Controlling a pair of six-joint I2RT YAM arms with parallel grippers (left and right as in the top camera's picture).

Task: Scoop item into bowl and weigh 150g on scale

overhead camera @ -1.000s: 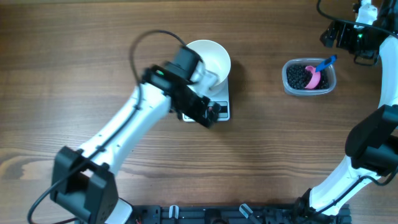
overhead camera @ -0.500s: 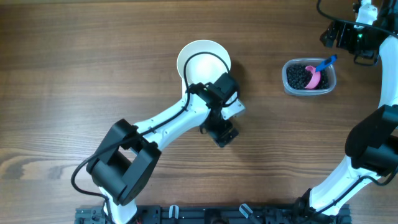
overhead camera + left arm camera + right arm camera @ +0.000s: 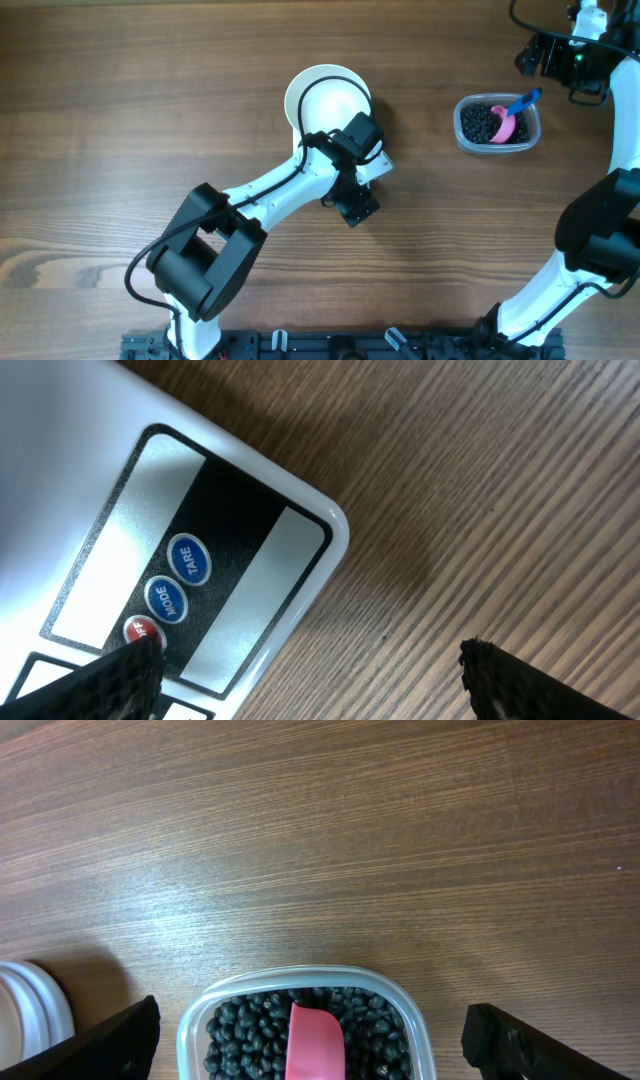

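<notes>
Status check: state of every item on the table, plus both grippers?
bowl: upright, empty, on the scale.
scale: under the bowl, display not readable.
tub: no lid, holds the beans and the scoop.
beans: all in the tub, none in the bowl.
scoop: lying on the beans, not held.
left gripper: open, empty, low over the scale.
right gripper: open, empty, above the tub.

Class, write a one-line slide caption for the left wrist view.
Open left gripper above the scale, one fingertip by its red button.
</notes>
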